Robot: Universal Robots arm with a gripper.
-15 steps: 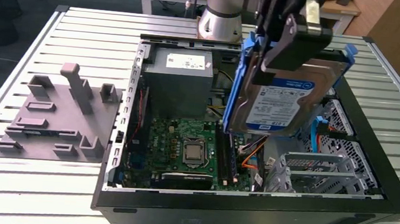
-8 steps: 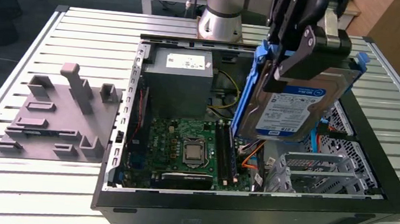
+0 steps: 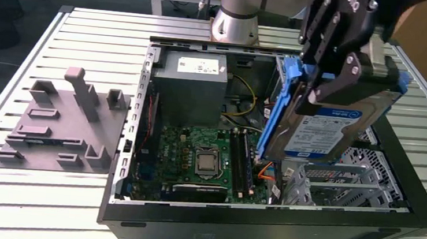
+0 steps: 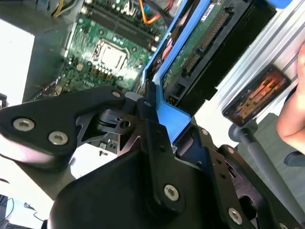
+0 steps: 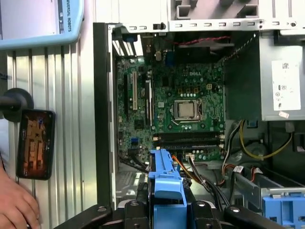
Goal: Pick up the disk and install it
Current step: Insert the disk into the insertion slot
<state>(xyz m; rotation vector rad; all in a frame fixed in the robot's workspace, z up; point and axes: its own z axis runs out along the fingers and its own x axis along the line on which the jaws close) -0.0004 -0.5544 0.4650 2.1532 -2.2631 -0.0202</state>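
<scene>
A slatted metal surface [image 3: 66,37] carries an open computer case [image 3: 266,231] across the middle and right of the exterior view. A grey fixture plate [image 3: 44,146] with upright blocks lies at the exterior view's left.

My fingers [image 3: 332,89] are pinching the disk [image 3: 328,132], clamped on it near its upper end. In the exterior view the disk sits in the upper right of the frame. It is lifted above the case, stood on edge and tilted, with its white-and-blue label facing the camera and a blue rail along its left edge. Its lower end hangs over the silver drive bay [image 3: 339,182] in the lower right of the case, and it is not seated there.

To the exterior view's left of the disk lies the green motherboard [image 3: 195,152], with the grey power supply [image 3: 189,85] above it in the frame.

In the first wrist view a person's hand [image 5: 16,205] shows over the surface outside the case, near a dark handheld device [image 5: 34,143].
</scene>
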